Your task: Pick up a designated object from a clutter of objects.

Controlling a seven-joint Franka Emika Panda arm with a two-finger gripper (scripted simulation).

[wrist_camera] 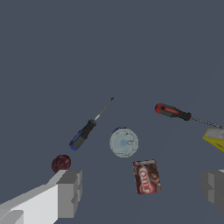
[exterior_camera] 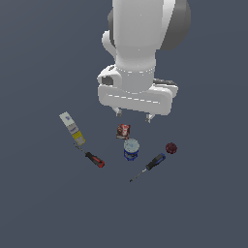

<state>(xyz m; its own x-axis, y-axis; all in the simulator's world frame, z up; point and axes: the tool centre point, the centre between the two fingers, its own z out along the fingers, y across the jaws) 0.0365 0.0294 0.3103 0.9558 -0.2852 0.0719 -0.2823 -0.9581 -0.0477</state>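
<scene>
Gripper (exterior_camera: 132,115) hangs above the clutter, fingers (wrist_camera: 68,192) spread wide, holding nothing. Ball (exterior_camera: 171,147) lies on the floor at the exterior view's right, just beside the blue screwdriver's (exterior_camera: 154,162) handle, apart from the can (exterior_camera: 131,148). Packet (exterior_camera: 123,131) sits just beyond the can. Bottle (exterior_camera: 71,128) and red screwdriver (exterior_camera: 93,159) lie on the left.

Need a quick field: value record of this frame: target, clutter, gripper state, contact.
target: dark red ball, at the exterior view's right, beside the blue-handled screwdriver
clutter: blue can, red-white packet, red-handled screwdriver, white-yellow bottle
gripper: open, holding nothing
contact: none; gripper is above the packet, clear of all items
target grasped: not yet
</scene>
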